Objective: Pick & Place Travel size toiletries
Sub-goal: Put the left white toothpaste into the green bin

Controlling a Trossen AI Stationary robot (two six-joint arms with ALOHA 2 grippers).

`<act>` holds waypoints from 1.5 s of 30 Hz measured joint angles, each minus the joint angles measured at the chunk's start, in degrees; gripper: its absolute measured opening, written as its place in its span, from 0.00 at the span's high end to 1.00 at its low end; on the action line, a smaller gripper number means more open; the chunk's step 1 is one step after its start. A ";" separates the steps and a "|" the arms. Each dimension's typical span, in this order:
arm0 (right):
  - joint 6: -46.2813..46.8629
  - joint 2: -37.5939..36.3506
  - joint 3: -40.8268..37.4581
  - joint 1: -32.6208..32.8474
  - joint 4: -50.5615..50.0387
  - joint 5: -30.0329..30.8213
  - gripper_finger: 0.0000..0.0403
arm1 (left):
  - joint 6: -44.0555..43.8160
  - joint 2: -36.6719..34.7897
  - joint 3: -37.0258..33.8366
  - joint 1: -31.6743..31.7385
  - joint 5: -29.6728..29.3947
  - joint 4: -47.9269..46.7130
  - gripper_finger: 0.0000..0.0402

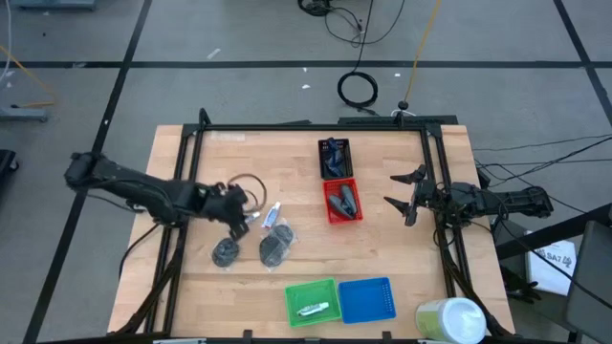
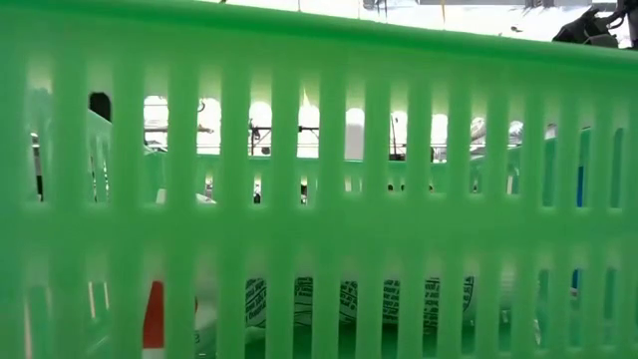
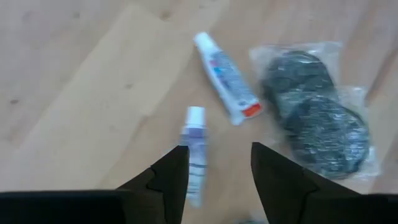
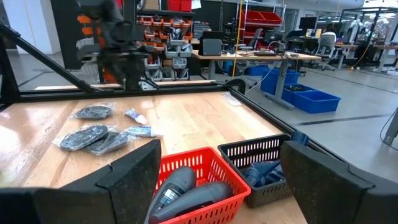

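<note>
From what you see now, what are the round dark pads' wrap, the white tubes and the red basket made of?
The wrap looks like thin clear plastic film: glossy, crinkled, see-through. The pads inside seem a coarse dark mesh or fibre; which one is unclear. The white tubes look like soft glossy plastic with printed labels. The red basket appears moulded rigid plastic, with slotted walls.

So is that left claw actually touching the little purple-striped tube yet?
Not yet. In the left wrist view the tube lies on the table, well below the left gripper's open fingers.
</note>
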 joint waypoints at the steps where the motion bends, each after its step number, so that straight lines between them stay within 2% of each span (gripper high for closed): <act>1: 0.02 0.00 0.00 0.00 -0.01 0.00 0.21 | 1.15 -2.38 -1.63 1.48 0.23 0.36 0.60; 6: 0.02 0.00 0.00 -0.01 0.01 0.02 0.21 | 0.36 -12.31 -8.54 5.91 0.67 5.90 0.67; 11: 0.00 0.00 0.00 0.00 -0.01 0.02 0.21 | -5.73 -13.98 -12.05 6.24 6.86 11.59 0.62; 16: 0.00 0.00 0.00 -0.01 -0.01 0.00 0.21 | -13.85 -10.49 -12.09 5.66 7.94 11.75 0.46; 20: 0.01 0.00 0.00 0.00 -0.01 0.01 0.21 | -9.82 -6.79 -12.10 3.76 8.13 12.38 0.35; 23: 0.01 0.00 0.00 -0.01 -0.01 0.02 0.21 | -7.05 -2.96 -12.09 2.72 8.12 12.45 0.31; 36: 0.00 0.00 0.00 -0.02 -0.01 0.00 0.21 | -1.93 11.21 -12.09 1.94 6.27 12.41 0.30; 45: 0.02 0.00 0.00 0.00 -0.01 0.02 0.21 | 2.10 13.93 -11.89 1.94 1.81 12.80 0.30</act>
